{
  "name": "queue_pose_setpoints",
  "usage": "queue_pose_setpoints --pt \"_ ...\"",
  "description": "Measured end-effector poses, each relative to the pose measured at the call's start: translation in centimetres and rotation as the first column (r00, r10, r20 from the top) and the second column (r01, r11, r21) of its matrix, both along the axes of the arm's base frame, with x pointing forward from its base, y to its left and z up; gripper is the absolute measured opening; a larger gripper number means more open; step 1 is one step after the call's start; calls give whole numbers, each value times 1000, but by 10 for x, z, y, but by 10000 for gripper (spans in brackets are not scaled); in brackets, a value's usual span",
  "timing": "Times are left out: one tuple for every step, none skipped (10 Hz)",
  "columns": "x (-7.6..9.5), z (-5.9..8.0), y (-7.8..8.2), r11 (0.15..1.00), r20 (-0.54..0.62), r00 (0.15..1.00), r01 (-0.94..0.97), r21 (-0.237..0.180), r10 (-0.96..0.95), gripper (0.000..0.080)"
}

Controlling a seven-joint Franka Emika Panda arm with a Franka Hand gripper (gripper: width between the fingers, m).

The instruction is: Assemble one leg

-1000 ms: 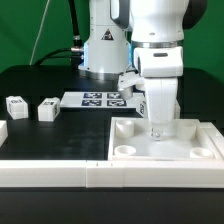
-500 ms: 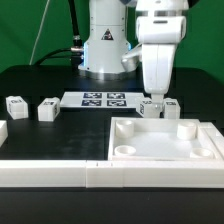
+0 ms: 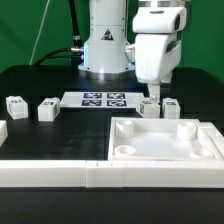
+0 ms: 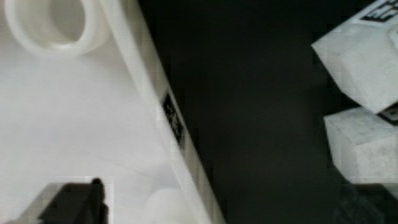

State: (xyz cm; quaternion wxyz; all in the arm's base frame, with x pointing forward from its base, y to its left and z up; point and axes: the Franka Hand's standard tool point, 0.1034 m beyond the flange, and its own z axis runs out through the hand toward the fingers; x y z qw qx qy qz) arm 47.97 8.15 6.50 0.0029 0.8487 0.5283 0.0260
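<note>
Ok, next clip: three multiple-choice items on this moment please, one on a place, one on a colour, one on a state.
1. Relative to the large white square plastic tray, the claw hangs: A over its middle; B just past its far edge; C off its near edge.
2. The flat tabletop is: A black; B white; C brown.
3. The tray's front round socket on the exterior view's left is: A filled; B empty; C hidden by the claw.
B, it sits by the small white squarish plastic posts behind the tray; A, the bare surface is dark throughout; B, only a bare hollow shows.
</note>
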Motion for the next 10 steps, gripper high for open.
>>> queue_pose_setpoints --pt "0 0 0 999 -1 999 42 2 -42 649" --pt "0 0 0 988 -5 988 151 12 -151 649" --pt "-7 -2 -1 947 1 948 319 44 -319 649" --pt "-23 -6 2 833 -22 836 549 68 -549 649" --pt "-29 -9 7 796 -35 799 601 67 -600 649" --pt "-32 -11 13 684 -57 688 726 71 -724 649" --pt "-37 -13 19 589 -75 593 805 72 -802 649" --pt "-42 -15 25 541 -85 545 838 68 -834 649" --pt "-44 -17 30 441 -99 447 894 73 -889 649" --pt "-44 -17 31 369 -111 375 927 70 -920 649"
